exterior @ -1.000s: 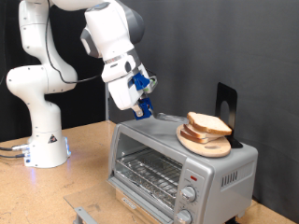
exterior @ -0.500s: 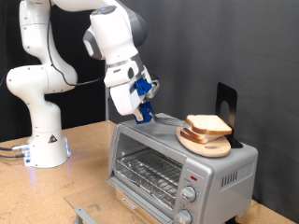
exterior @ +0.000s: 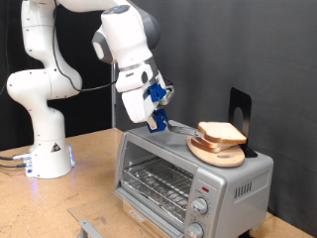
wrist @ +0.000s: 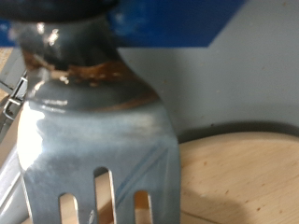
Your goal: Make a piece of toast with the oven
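Hovering above the oven, the gripper is pinched on a slotted spatula aimed at the piece of toast stacked on a round wooden board – pickup is judged under way; sliding under the slice is called for

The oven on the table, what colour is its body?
Silver-grey metal, with a glass door. The oven shows best in the exterior view.
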